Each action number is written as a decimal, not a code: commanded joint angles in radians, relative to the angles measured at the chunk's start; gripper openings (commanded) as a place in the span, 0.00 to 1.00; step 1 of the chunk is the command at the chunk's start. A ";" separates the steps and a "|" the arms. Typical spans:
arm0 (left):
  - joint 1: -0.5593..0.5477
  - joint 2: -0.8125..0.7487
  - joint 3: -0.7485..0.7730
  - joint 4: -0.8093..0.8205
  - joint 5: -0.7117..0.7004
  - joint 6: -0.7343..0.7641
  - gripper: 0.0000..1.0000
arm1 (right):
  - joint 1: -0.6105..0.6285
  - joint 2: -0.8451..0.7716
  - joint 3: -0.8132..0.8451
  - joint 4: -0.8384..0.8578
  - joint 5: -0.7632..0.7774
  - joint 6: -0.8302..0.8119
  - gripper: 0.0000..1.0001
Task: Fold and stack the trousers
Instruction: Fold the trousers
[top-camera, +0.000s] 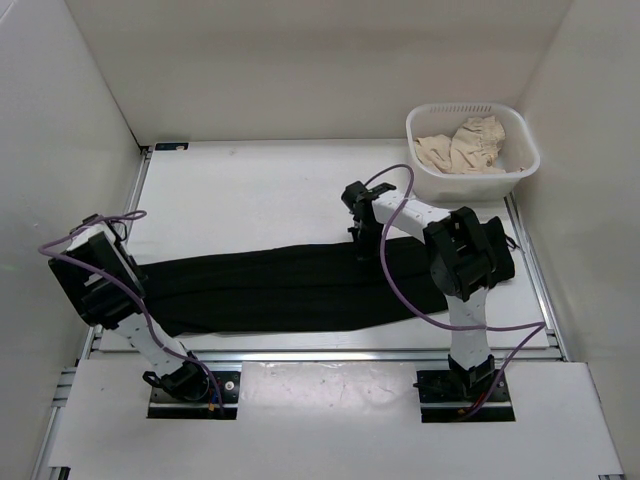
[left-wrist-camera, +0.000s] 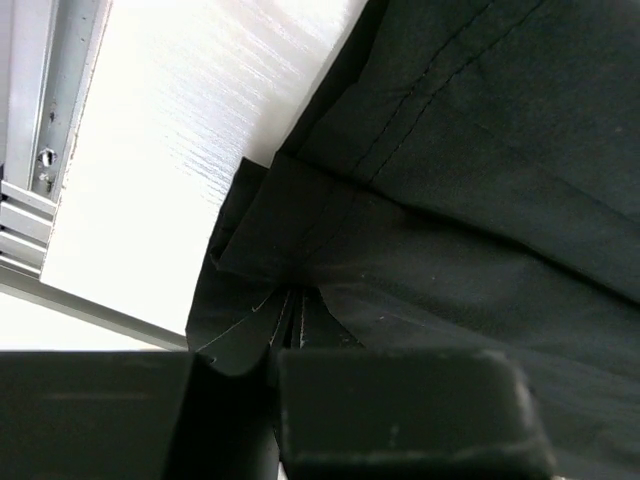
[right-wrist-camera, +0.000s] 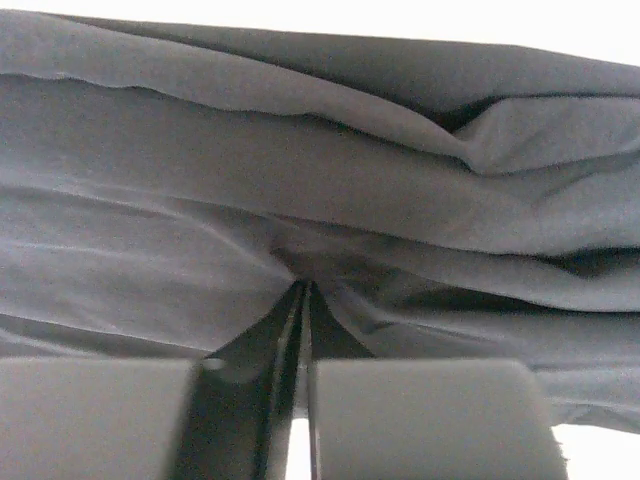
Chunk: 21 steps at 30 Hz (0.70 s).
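The black trousers (top-camera: 290, 285) lie stretched from left to right across the near half of the white table (top-camera: 260, 190). My left gripper (top-camera: 128, 296) is at their left end. In the left wrist view it (left-wrist-camera: 285, 325) is shut on a bunched fold of the hem (left-wrist-camera: 260, 225), close to the table's edge. My right gripper (top-camera: 358, 237) is over the far edge of the trousers, right of the middle. In the right wrist view it (right-wrist-camera: 301, 295) is shut on a pinch of the cloth (right-wrist-camera: 300, 170), which puckers around the fingertips.
A white plastic basket (top-camera: 524, 150) holding crumpled beige cloth (top-camera: 462, 148) stands at the back right corner. White walls close in the table on three sides. An aluminium rail (left-wrist-camera: 40, 130) runs along the table's left edge.
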 joint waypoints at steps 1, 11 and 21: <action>0.002 -0.066 0.031 0.014 0.006 0.000 0.14 | 0.004 -0.008 -0.013 0.036 -0.020 0.020 0.00; 0.002 -0.124 0.085 0.014 0.006 0.000 0.53 | -0.037 -0.104 -0.004 0.055 -0.008 0.029 0.00; 0.041 0.019 0.113 0.063 0.085 0.000 0.61 | -0.037 -0.091 -0.025 0.053 -0.028 0.018 0.33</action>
